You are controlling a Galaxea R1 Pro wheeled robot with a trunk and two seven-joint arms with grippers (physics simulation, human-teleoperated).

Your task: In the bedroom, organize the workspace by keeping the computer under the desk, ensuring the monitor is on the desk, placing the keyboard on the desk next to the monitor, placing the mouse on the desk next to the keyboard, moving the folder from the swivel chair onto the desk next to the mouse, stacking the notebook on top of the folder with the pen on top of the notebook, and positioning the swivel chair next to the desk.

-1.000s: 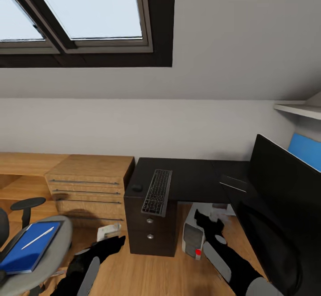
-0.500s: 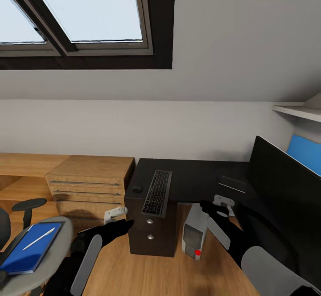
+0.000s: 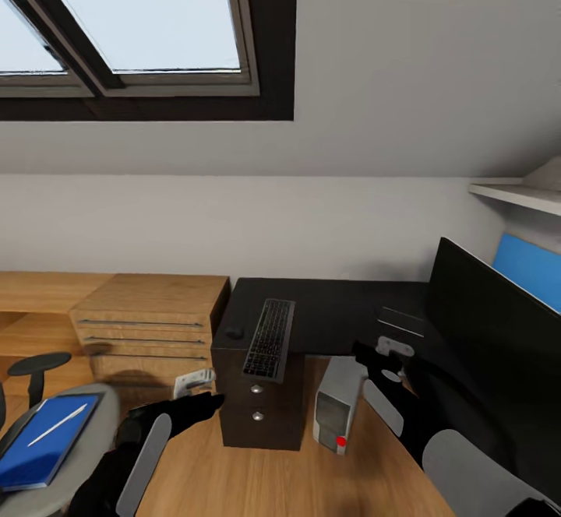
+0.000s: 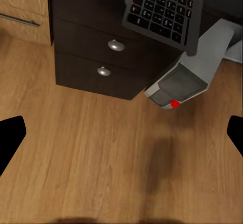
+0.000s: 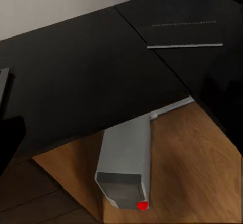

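Here, in the head view, the desk (image 3: 335, 314) fills the middle of the frame, its dark drawers facing the camera. The keyboard (image 3: 269, 338) lies on the top, its near end jutting past the front edge, with the mouse (image 3: 234, 332) just to its left. The computer (image 3: 337, 402) stands on the wood floor (image 3: 257, 478) at lower centre, under the desk and tilted. The monitor (image 3: 499, 338) takes up the right side. At lower left the chair (image 3: 66, 455) carries the folder (image 3: 43, 448) on its seat, and the pen (image 3: 57, 424) lies on the folder. A wooden drawer unit (image 3: 148, 322) stands left of the desk, and a skylight (image 3: 132, 19) fills the upper left. The left gripper (image 3: 195, 383) hovers over the floor at lower left centre; the right gripper (image 3: 395, 348) sits by the desk edge at right centre. How far either is open I cannot tell from here.

In the left wrist view, black fingertips (image 4: 10, 138) sit at the far side edges, spread wide and holding nothing. The drawers, keyboard end and computer lie in the upper half.

In the right wrist view, the desk top fills the upper frame with the computer at lower centre; one dark finger (image 5: 9, 140) shows at the left edge, so the jaw's opening is unclear.
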